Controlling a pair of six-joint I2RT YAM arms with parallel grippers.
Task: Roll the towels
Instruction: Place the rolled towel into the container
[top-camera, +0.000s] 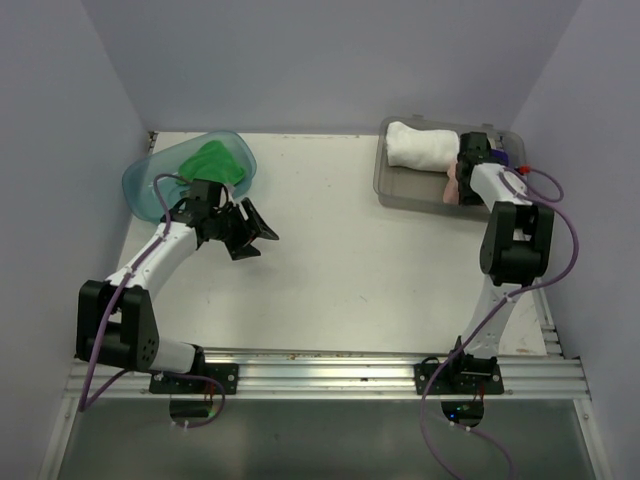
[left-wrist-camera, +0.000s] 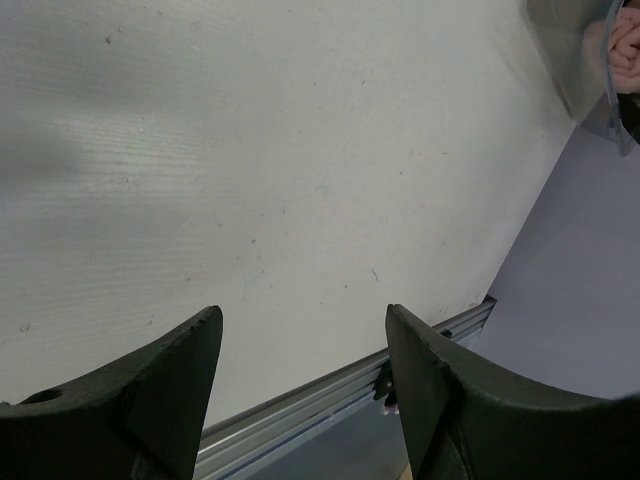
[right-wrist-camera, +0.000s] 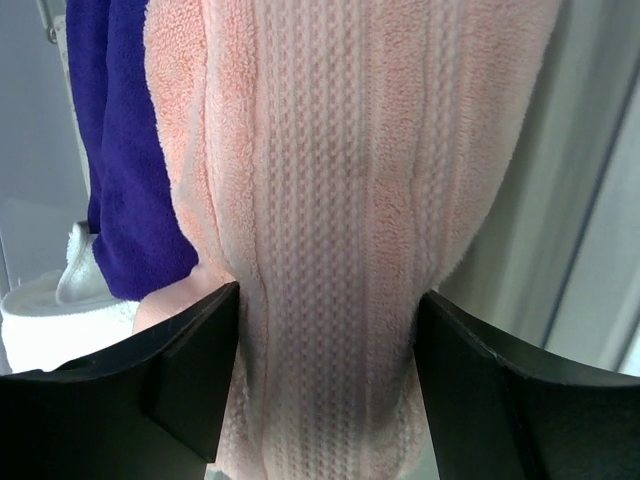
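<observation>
A rolled pink towel (right-wrist-camera: 330, 150) lies in the grey bin (top-camera: 383, 188) at the back right, beside a purple towel (right-wrist-camera: 120, 150) and a white rolled towel (top-camera: 420, 145). My right gripper (right-wrist-camera: 325, 290) is open down in the bin, with one jaw on each side of the pink towel (top-camera: 450, 190), close against it. A green towel (top-camera: 213, 160) sits crumpled in a clear blue basin (top-camera: 135, 188) at the back left. My left gripper (top-camera: 255, 232) is open and empty, hovering over bare table just right of the basin; it also shows in the left wrist view (left-wrist-camera: 305, 315).
The white table (top-camera: 350, 260) runs between basin and bin. An aluminium rail (top-camera: 330, 365) carries both arm bases along the front edge. Lilac walls close in the left, back and right. The bin's corner (left-wrist-camera: 570, 60) shows at the top right of the left wrist view.
</observation>
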